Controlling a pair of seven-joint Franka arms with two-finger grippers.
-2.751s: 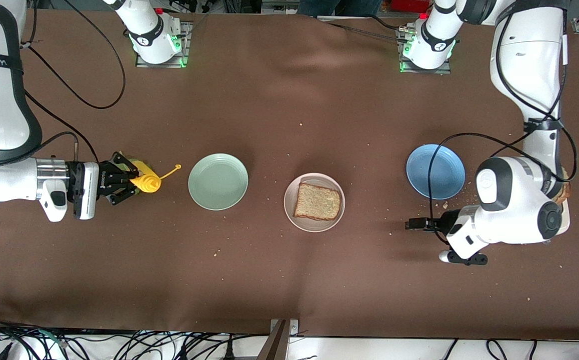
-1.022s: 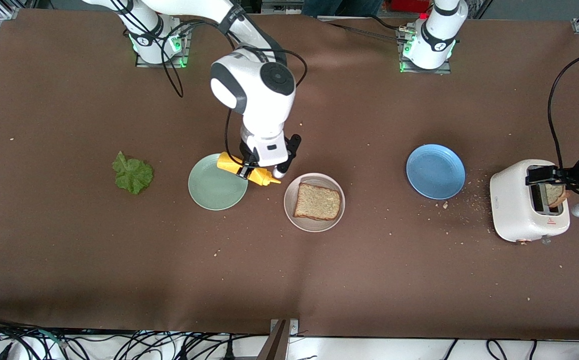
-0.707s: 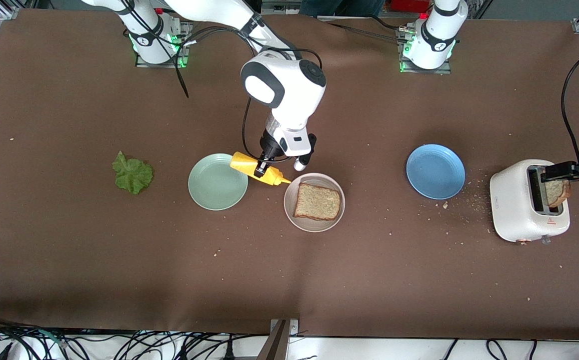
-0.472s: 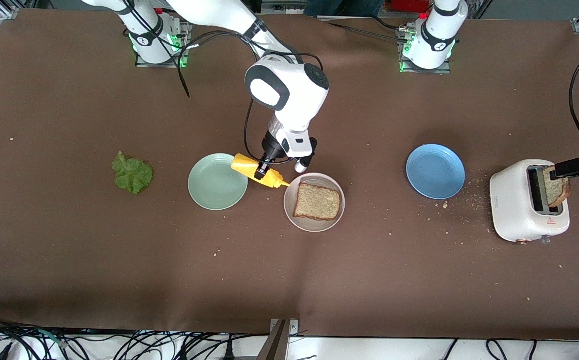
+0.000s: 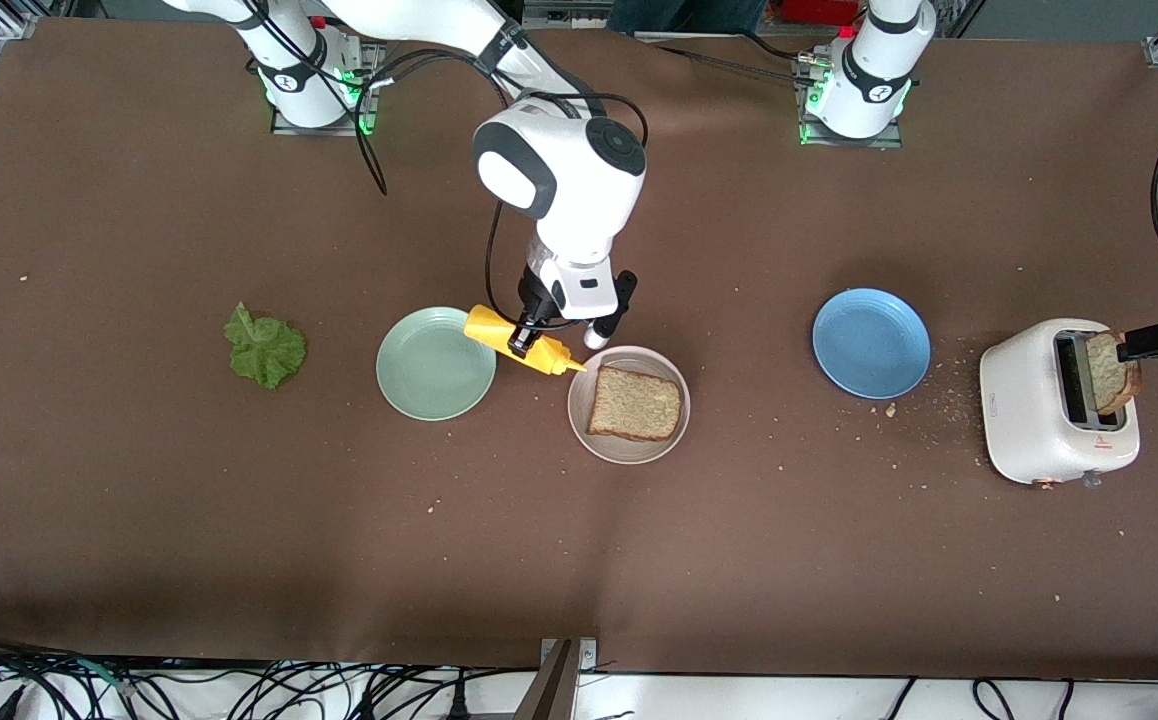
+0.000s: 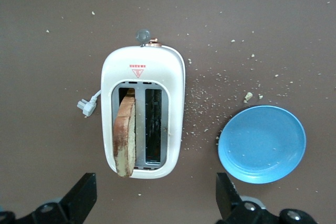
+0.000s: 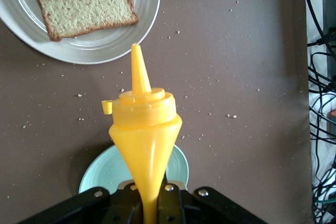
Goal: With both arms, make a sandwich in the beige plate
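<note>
The right pincer (image 5: 529, 338), clamped on the mustard bottle (image 5: 522, 353), has edged nearer the beige plate (image 5: 579, 420); the left pincer (image 6: 152, 205) hangs wide open over the toaster (image 6: 143, 72).

The beige plate (image 5: 629, 405), mid-table, holds one brown bread slice (image 5: 636, 404) lying flat.

A yellow squeeze bottle (image 7: 144, 145) is seen at the centre of the frame, clamped at its narrowed body by the black right hand (image 7: 152, 203) along the bottom edge. Its nozzle points up the frame, the tip reaching the rim of the beige plate (image 7: 144, 19) in the upper left corner. One slice of brown bread (image 7: 81, 1) lies on that plate. A mint-green plate (image 7: 102, 174) shows partly below the bottle. Crumbs are scattered over the brown table (image 7: 236, 66). Cables (image 7: 320, 103) are seen at the right edge.
</note>
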